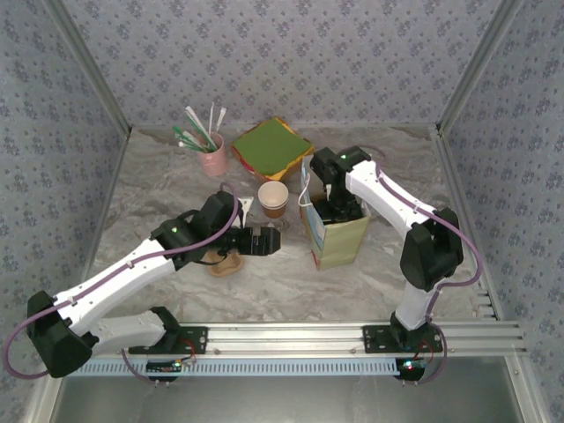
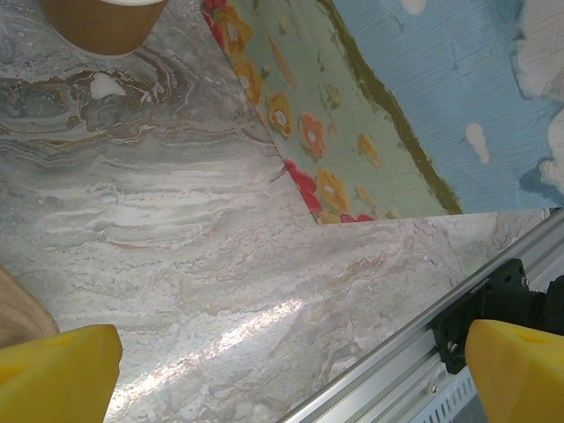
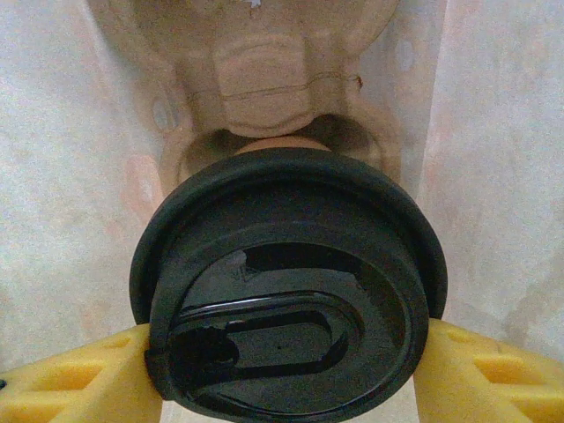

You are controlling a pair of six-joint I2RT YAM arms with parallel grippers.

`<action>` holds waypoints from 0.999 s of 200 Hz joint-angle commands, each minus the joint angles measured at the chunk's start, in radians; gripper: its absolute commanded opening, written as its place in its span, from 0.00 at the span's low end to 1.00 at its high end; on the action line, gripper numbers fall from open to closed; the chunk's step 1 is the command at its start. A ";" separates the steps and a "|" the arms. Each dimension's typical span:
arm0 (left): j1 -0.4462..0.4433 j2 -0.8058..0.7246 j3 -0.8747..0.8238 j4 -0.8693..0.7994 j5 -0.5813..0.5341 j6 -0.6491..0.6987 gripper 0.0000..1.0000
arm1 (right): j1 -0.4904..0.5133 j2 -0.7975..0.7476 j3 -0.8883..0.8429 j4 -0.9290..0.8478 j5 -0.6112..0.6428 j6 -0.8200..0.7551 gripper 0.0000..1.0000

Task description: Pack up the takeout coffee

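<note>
The right gripper [image 3: 282, 381] is reaching down into the mouth of the flowered paper bag [image 1: 339, 242], which is standing upright right of the table's [image 1: 159, 189] middle. In the right wrist view its yellow fingers [image 3: 79, 379] are pressing in from both sides on the takeout coffee [image 3: 291, 291], holding it partway closed around the cup under the round black lid. The coffee is sitting upright inside the bag, between the pale paper walls, over a moulded cardboard carrier [image 3: 264, 70] lying at the bottom; whether the cup is touching the carrier cannot be told. The left gripper [image 1: 263, 240] is hanging well above the marbled tabletop just left of the bag, its jaws spread fully and gripping nothing. A lidless brown cup [image 1: 273, 200] is standing just beyond it, near the bag's far left corner. Farther back, a pink cup of straws [image 1: 211, 159] and a stack of green and orange napkins [image 1: 271, 147] are resting side by side
</note>
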 commanded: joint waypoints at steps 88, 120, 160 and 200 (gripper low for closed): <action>-0.007 -0.031 0.038 -0.021 -0.022 -0.010 1.00 | -0.007 0.033 -0.090 0.064 -0.005 0.001 0.67; -0.007 -0.030 0.037 -0.019 -0.022 -0.010 1.00 | -0.006 0.033 -0.074 0.052 -0.004 0.003 0.67; -0.007 -0.026 0.038 -0.016 -0.022 -0.007 1.00 | -0.006 0.030 -0.069 0.042 -0.005 0.003 0.67; -0.007 -0.022 0.040 -0.014 -0.021 -0.005 1.00 | -0.008 0.030 -0.065 0.041 -0.005 0.004 0.67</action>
